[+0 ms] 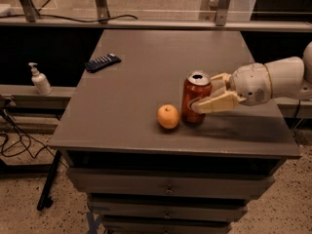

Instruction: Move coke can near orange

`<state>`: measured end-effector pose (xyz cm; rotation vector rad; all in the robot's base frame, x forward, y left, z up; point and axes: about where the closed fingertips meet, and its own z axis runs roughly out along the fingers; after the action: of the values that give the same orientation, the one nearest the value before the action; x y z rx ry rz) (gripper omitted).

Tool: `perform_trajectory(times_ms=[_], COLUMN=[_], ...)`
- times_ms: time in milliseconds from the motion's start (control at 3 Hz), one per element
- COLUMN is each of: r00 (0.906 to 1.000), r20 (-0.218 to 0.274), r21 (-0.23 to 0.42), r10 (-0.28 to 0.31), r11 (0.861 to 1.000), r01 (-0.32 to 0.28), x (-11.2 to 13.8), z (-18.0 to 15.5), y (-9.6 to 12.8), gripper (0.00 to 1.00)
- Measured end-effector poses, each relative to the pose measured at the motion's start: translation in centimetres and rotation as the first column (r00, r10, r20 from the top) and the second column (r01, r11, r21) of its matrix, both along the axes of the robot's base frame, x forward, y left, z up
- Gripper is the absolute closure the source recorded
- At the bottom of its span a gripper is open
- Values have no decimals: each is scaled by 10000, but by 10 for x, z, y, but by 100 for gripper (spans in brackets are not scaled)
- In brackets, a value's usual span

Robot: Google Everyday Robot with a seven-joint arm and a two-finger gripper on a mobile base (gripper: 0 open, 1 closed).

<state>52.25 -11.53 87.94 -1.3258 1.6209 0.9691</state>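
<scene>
The red coke can (195,100) stands upright on the grey table (131,106), just right of the orange (168,116), with a narrow gap between them. My gripper (203,92) reaches in from the right and is shut on the coke can: one cream finger (217,103) crosses the can's front side, and the other shows behind it. The white arm (273,79) extends off to the right edge.
A black remote-like device (102,62) lies at the table's far left. A white pump bottle (40,80) stands on a low shelf to the left. Drawers (168,186) sit under the tabletop. Cables (14,140) lie on the floor at left.
</scene>
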Motion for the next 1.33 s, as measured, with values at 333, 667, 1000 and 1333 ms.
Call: perform_trajectory(times_ms=[333,667,1000,1333], r00=[9996,9990,9986,9986], r20=[-280,-386,-389,-389], r21=[-64,-64,-69,-69], r10=[89,243,346,351], r11=[9999,9997,9994,9993], r01=[-90,-245,-349,-354], x=[2,3,3,3], z=[-8,-14,-15,-15], y=[9,13,13,13], gripper=[100,83,60,36])
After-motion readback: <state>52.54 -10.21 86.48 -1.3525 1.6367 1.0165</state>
